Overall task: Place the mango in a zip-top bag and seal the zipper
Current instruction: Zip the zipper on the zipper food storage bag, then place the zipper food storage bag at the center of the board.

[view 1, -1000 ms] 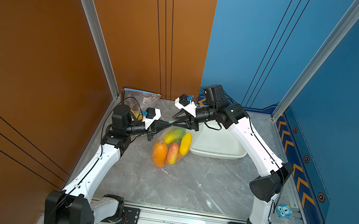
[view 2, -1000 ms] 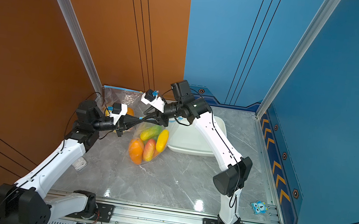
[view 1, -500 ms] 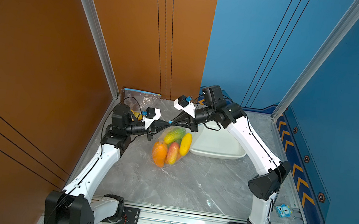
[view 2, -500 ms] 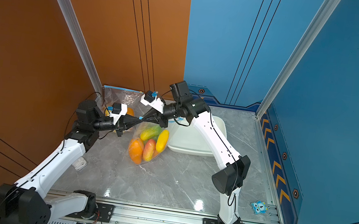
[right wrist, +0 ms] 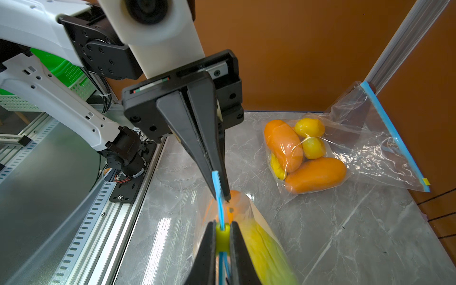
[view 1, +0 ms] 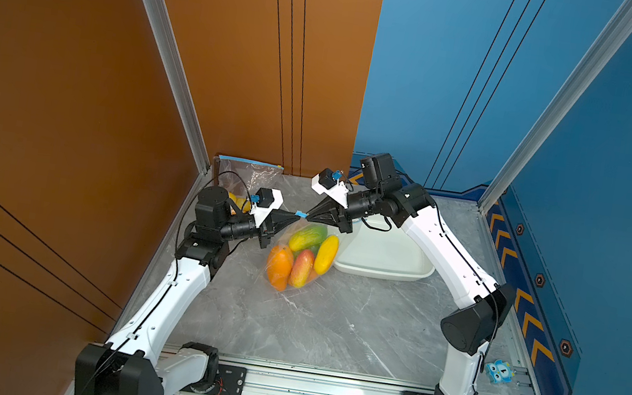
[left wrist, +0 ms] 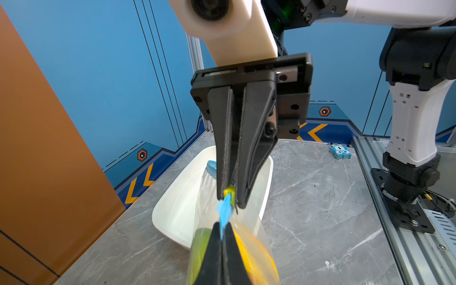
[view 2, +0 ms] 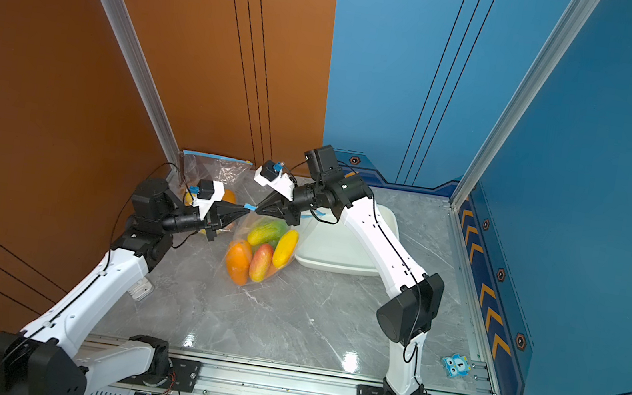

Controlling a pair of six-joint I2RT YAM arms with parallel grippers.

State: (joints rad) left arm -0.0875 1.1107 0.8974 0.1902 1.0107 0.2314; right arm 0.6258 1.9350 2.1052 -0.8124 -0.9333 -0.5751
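A clear zip-top bag (view 1: 296,284) stands mid-table with several mangoes inside, among them a green mango (view 1: 308,236) and an orange one (view 1: 279,264). Both grippers meet tip to tip at its raised top edge. My left gripper (view 1: 297,215) (left wrist: 222,225) is shut on the end of the blue zipper strip (left wrist: 225,212). My right gripper (view 1: 308,217) (right wrist: 222,228) is shut on the yellow-green slider (right wrist: 222,238), which sits on that strip close to the left gripper's fingertips (right wrist: 217,182). The bag's mouth behind the right gripper is hidden.
A white tub (view 1: 386,254) sits just right of the bag, under the right arm. A second zip-top bag of mangoes (right wrist: 308,153) lies at the back-left corner against the orange wall. A small blue owl toy (view 1: 499,371) rests on the front-right rail.
My right gripper's jaws have closed in onto the slider, and that arm has edged slightly away from the left gripper. The left arm and the bag have stayed put.
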